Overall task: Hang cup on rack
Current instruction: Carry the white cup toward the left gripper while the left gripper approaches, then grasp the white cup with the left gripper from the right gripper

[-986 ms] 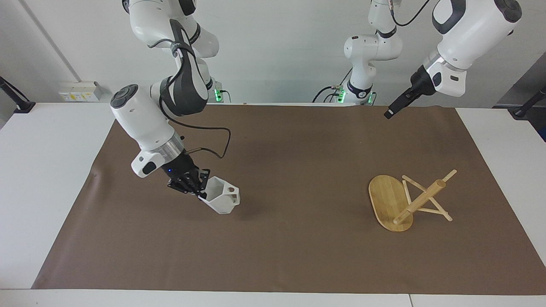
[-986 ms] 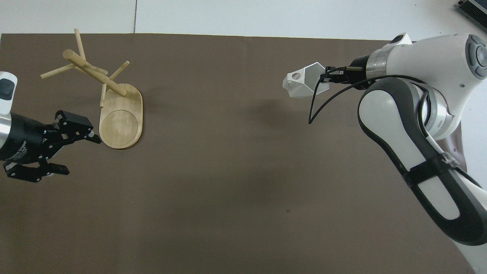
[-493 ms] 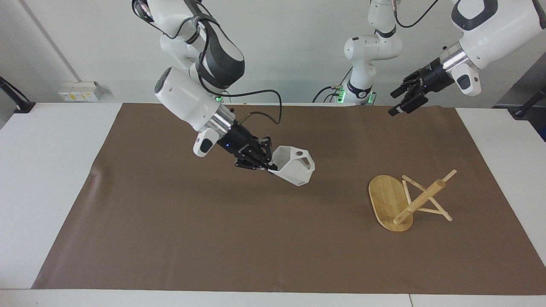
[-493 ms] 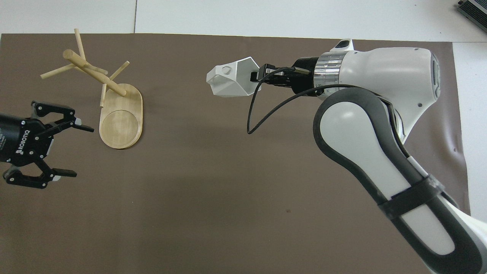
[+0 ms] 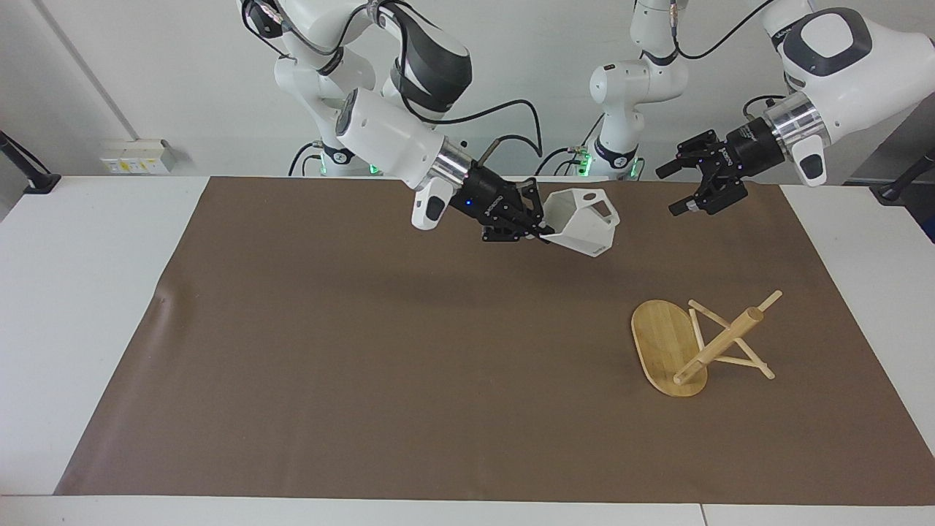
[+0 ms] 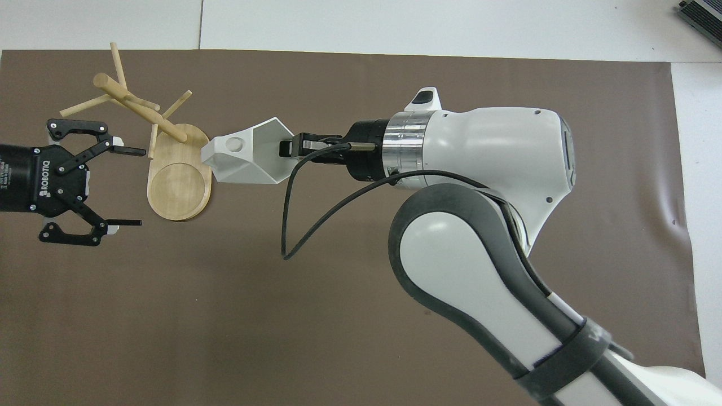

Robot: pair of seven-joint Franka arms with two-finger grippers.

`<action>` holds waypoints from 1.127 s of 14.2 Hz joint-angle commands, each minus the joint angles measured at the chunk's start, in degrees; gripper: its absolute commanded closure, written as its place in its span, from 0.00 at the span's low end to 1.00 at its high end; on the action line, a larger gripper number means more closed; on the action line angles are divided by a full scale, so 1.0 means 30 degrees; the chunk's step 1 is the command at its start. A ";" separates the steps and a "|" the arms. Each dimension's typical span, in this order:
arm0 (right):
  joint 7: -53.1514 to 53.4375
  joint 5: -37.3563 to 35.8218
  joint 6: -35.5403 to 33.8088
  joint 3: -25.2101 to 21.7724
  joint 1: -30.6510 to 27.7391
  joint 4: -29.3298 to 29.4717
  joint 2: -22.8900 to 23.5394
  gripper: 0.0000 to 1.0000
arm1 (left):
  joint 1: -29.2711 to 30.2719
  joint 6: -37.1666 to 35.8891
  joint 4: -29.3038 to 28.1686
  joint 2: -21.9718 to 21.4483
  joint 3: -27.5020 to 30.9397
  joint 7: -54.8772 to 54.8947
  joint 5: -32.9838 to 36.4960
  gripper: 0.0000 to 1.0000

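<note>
A brown mat (image 5: 409, 380) covered the white surface (image 5: 80, 292) before a plain pale wall (image 5: 146, 80). The right gripper (image 5: 544, 232), fingers clamped on the rim of the cup (image 5: 582, 220), carried it in the air over the mat's middle, at about ten o'clock from the rack (image 5: 701, 343) in the facing view. The rack stood upright toward the left arm's end, post rising, base flat. The left gripper (image 5: 683, 188) hovered over the mat with fingers spread wide. Hanging well likely required steering the handle's hole onto a peg.
</note>
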 commanded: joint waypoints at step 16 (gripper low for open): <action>0.0480 0.0469 0.2940 0.1918 0.0192 -0.0346 -0.0034 1.00 | -0.0315 0.2157 -0.1434 0.0183 -0.0831 -0.1791 -0.3716 0.00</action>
